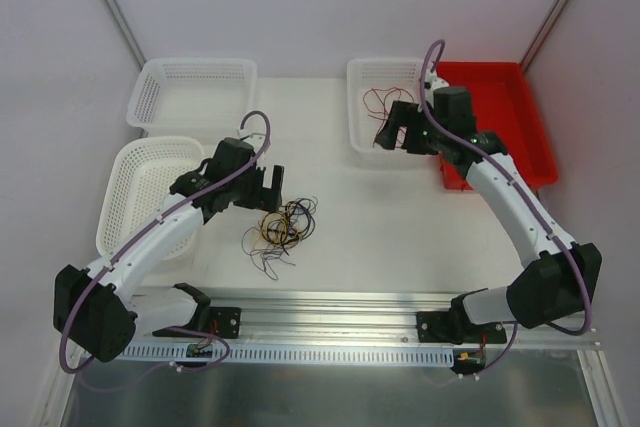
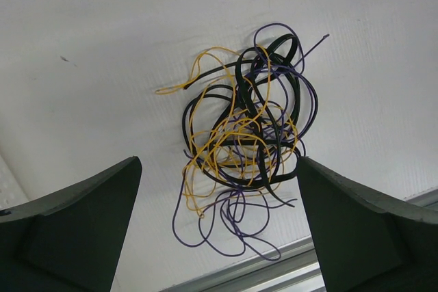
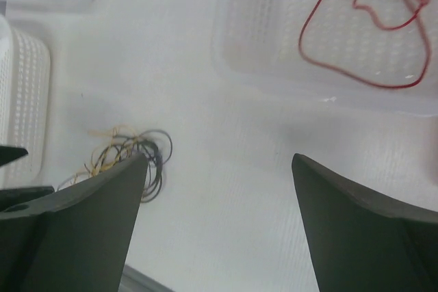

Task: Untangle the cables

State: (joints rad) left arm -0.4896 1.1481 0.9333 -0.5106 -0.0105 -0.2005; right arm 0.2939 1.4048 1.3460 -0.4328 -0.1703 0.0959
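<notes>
One red cable lies alone in the white basket at upper right. The yellow, black and purple cables sit knotted at frame centre, not yet separated. Your left gripper hovers over them, fingers spread and empty. Your right gripper gapes empty by the basket.

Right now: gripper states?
Left gripper: open, empty, aimed at the tangle of thin yellow, black and purple wires.
Right gripper: open, empty; thin red wire lies loose in white basket.

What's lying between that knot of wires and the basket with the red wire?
Nothing: bare table between the knot and the basket holding the red wire. The right wrist view shows that stretch clearly; the top view agrees.
</notes>
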